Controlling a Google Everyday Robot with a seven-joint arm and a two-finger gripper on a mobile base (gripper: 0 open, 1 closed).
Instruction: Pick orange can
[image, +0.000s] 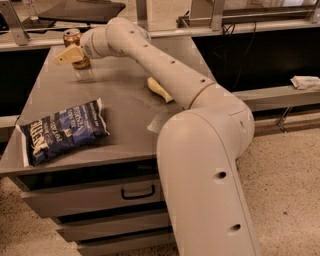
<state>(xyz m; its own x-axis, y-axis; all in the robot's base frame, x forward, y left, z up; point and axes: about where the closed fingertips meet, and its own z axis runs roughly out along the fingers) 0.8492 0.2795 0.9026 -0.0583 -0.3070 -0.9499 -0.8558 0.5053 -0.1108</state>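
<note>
Camera view puts the can (71, 37) upright at the far left corner of the tabletop (115, 112), its long axis vertical. The hand (68, 55) is right at the can and covers its lower body from the near side, so the can lies just behind it. Whether the hand is open, closed or gripping the can cannot be told. A sponge (159, 91) lies right of the can, well apart, partly behind the arm. A chip bag (62, 132) lies well nearer the camera than the can. Neither looks likely to block a lift.

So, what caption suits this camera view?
Robot arm stretched across the table, pincer at the can in its far corner.
</note>
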